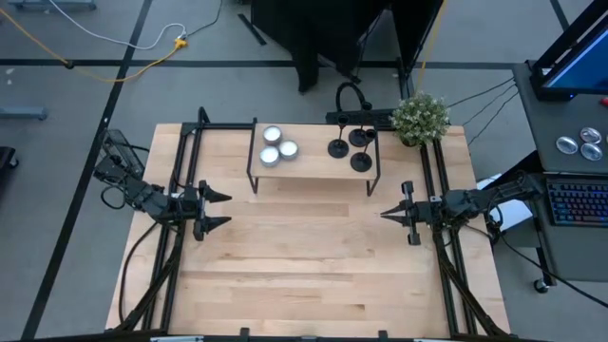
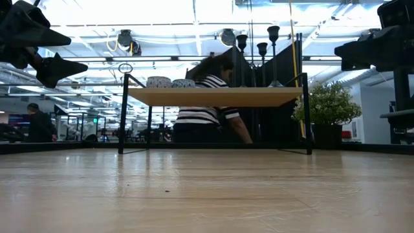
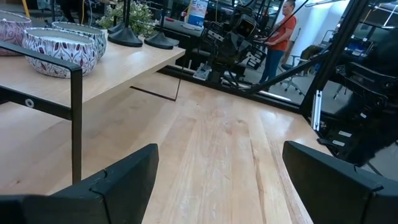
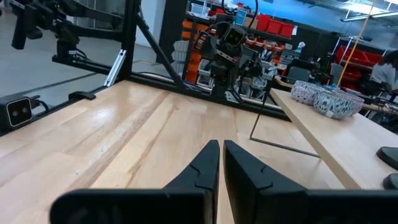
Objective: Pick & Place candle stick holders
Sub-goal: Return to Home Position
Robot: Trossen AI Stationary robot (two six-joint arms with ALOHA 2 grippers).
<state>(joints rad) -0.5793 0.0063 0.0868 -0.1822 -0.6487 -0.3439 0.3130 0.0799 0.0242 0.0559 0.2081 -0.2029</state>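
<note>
1. The left gripper (image 1: 225, 210) has its fingers spread wide and holds nothing. The right gripper (image 1: 386, 215) has its fingers pressed together, also empty.
2. The 3 candle stick holders (image 1: 350, 147) stand on the shelf's (image 1: 313, 160) right half, beside 3 candles (image 1: 276, 147).
3. The risk looks small: an arm swinging toward the shelf could topple the thin holders.
4. Both arms are held up at the table (image 1: 313, 275) sides, pointing at each other.

The candle stick holders (image 1: 361, 161) are black, the shelf (image 1: 313, 160) pale wood on a black frame, the table (image 1: 313, 266) light wood, the candle tins (image 3: 59, 46) white patterned with dark red, the plant (image 1: 421, 116) green, and the person's shirt (image 2: 200, 116) black-and-white striped.
</note>
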